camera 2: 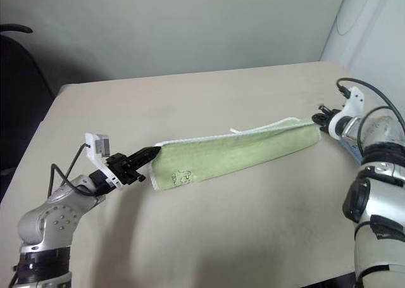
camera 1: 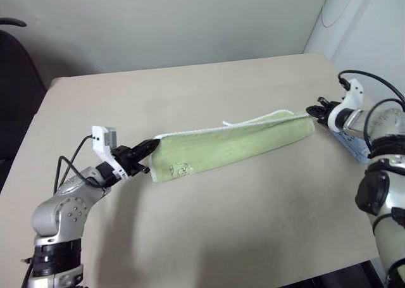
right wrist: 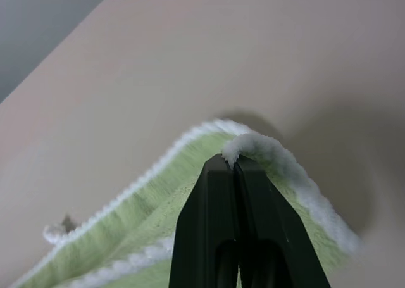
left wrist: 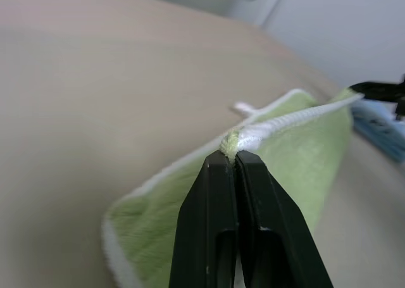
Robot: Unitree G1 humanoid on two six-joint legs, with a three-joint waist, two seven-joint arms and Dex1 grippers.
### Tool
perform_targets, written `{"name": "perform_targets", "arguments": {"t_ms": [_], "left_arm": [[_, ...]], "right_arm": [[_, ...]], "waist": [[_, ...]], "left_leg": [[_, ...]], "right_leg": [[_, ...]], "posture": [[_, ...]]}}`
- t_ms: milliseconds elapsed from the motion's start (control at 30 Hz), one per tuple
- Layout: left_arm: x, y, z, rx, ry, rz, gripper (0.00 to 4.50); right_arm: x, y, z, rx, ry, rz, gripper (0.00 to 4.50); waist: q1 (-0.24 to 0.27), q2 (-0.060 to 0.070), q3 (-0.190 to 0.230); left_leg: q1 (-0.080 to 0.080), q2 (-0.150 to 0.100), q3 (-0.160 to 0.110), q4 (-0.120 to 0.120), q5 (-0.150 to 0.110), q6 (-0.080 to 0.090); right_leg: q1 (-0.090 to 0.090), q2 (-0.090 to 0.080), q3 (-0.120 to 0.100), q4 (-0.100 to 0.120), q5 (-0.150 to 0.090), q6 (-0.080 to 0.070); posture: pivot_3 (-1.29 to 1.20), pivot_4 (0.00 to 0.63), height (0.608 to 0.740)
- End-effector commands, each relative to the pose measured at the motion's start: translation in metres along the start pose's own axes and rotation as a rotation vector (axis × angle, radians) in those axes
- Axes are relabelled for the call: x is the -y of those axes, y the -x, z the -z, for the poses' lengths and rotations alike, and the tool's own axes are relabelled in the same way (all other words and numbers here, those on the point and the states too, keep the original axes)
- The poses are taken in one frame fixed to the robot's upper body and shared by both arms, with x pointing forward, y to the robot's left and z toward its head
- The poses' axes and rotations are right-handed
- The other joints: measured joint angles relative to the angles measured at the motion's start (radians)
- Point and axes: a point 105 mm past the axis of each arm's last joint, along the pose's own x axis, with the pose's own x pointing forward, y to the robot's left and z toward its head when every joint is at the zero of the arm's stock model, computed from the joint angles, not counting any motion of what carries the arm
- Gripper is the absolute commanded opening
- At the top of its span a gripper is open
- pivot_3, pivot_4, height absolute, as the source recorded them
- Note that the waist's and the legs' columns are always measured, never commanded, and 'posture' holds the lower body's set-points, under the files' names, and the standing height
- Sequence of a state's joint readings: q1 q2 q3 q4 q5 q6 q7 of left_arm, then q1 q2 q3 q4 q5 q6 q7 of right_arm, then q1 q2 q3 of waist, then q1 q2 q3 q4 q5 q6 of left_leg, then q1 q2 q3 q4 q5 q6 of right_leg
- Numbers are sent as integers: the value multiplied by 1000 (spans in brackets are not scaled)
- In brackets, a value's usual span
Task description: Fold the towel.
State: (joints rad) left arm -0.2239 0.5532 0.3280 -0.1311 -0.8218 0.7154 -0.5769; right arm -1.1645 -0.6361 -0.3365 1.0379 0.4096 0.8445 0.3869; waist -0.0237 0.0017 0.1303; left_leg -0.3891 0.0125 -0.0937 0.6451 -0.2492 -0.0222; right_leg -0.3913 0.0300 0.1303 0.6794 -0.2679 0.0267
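Nearest, the left gripper [camera 1: 150,147] pinches the towel's [camera 1: 240,142] white-edged corner; farther along the table [camera 1: 190,85], the right gripper [camera 1: 312,110] clamps the other end. Stretched between them, either thin hem could slip out, spoiling the fold.

No readable text, label, brand, number or sign appears on anything here.

Yellow-green towel [camera 1: 234,145], folded lengthwise, stretched taut above table [camera 1: 190,231].
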Motion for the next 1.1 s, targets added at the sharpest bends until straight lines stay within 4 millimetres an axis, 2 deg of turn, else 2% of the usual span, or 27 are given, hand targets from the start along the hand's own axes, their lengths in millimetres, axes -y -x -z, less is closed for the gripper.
{"name": "perform_targets", "arguments": {"t_ms": [33,267,333,433,667,733,800,900,1000,1100], "left_arm": [[-6,-5,-1,-1,-7,-33,28],[-18,-8,11,-31,3,-80,28],[-22,-10,14,-32,15,-95,503],[-25,-10,18,-37,22,-97,1282],[-29,-5,20,-34,38,-113,3915],[-31,-1,22,-48,6,-129,4500],[-34,7,19,-43,-27,-162,4500],[-46,19,14,-9,-45,-253,4500],[-55,31,-2,86,-48,-345,4500],[-34,27,-16,150,-62,-256,4500]], "right_arm": [[-7,-5,-9,37,44,-8,0],[-20,-19,1,20,57,-24,0],[-23,-21,1,27,56,-39,0],[-25,-21,-2,50,64,-54,614],[-25,-15,-16,112,48,-80,3120],[-20,-12,-19,120,78,-69,3818],[-16,-7,-21,119,121,-76,4475],[-8,2,-23,118,139,-107,4475],[12,16,-13,93,117,-131,4475],[35,28,3,59,44,-111,4475]], "waist": [[2,0,0],[1,0,0],[0,0,0],[0,0,0],[-1,0,0],[-1,0,0],[-2,0,0],[-2,0,0],[1,-1,0],[3,-1,0]], "left_leg": [[-1,0,0,0,0,0],[-6,0,0,0,2,-3],[-6,0,0,0,1,-2],[-6,0,0,1,1,-2],[-6,0,0,1,1,-2],[-6,0,0,1,1,-2],[-6,0,0,1,1,-2],[-6,0,0,0,1,-2],[-6,0,0,0,1,-3],[-6,0,0,2,3,-5]], "right_leg": [[-1,0,0,0,0,0],[-6,0,1,0,0,0],[-6,0,1,0,0,0],[-6,0,1,0,0,-1],[-6,0,1,0,1,0],[-6,0,1,0,0,0],[-6,0,1,0,1,0],[-6,0,1,-1,0,0],[-5,0,1,-1,0,0],[-3,0,1,-2,1,0]], "posture": [[0,150,740],[0,150,740],[0,150,740],[0,150,740],[0,150,740],[0,150,740],[0,150,740],[0,150,740],[0,150,740],[0,150,740]]}}
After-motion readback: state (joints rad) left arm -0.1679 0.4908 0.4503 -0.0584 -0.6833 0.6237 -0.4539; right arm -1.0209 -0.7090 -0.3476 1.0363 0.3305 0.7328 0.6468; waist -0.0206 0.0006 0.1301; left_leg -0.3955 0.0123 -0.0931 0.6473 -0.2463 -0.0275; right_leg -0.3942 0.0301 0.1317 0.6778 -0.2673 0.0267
